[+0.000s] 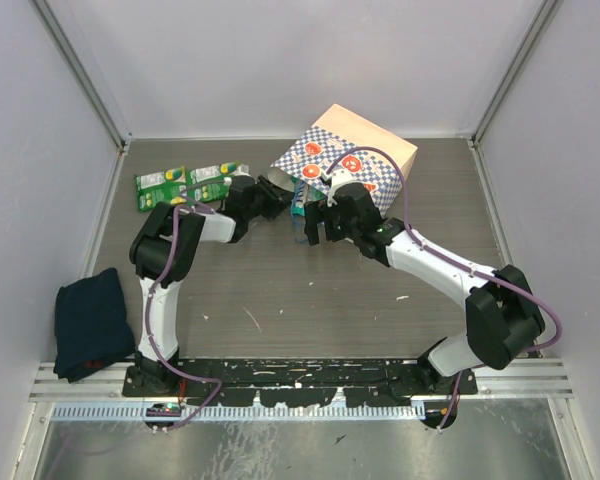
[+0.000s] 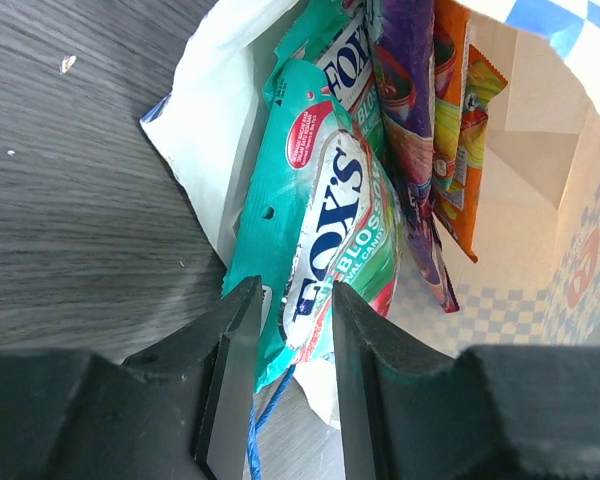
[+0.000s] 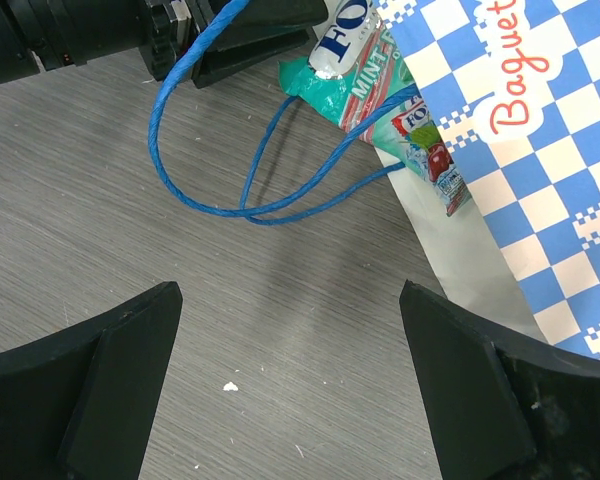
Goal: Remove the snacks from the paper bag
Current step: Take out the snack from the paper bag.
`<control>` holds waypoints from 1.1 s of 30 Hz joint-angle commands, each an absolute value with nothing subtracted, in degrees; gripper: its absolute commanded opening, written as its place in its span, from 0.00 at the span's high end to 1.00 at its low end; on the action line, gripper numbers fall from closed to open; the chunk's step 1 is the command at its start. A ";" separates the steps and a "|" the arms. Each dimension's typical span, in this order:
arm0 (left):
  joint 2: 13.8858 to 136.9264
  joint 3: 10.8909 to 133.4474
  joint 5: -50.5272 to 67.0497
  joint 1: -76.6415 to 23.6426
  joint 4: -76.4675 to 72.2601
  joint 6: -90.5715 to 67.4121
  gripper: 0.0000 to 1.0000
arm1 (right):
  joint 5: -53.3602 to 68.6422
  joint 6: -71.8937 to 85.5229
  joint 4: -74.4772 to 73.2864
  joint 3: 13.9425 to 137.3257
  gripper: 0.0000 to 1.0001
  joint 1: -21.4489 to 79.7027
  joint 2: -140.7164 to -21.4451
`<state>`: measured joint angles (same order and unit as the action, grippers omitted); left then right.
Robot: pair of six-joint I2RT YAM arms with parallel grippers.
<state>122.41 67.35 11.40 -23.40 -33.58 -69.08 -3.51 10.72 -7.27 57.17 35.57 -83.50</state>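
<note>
The checkered paper bag lies on its side at the back, mouth toward the left. My left gripper is at that mouth. In the left wrist view its narrow-set jaws straddle the end of a teal snack packet that sticks out of the bag. Another teal, a purple and an orange packet lie inside. My right gripper is open and empty over bare table beside the bag. Two green packets lie on the table at the back left.
The bag's blue cord handles loop across the table between the two grippers; one runs under my left jaws. A dark blue cloth lies at the near left. Grey walls enclose the table on three sides.
</note>
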 commanded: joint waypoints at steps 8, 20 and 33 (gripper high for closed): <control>114.37 65.31 7.21 -23.74 -26.69 -62.06 0.67 | -3.58 10.77 -4.15 57.19 0.03 35.77 -81.47; 112.51 63.18 8.13 -23.95 -24.71 -61.99 0.67 | -3.43 10.75 -4.15 57.02 0.03 35.77 -81.13; 113.75 64.51 8.89 -24.85 -24.08 -62.32 0.67 | -3.52 10.85 -4.01 56.52 0.03 35.77 -80.90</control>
<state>115.35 62.98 8.38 -24.18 -23.20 -63.16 -3.53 10.74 -7.20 56.40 35.57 -83.46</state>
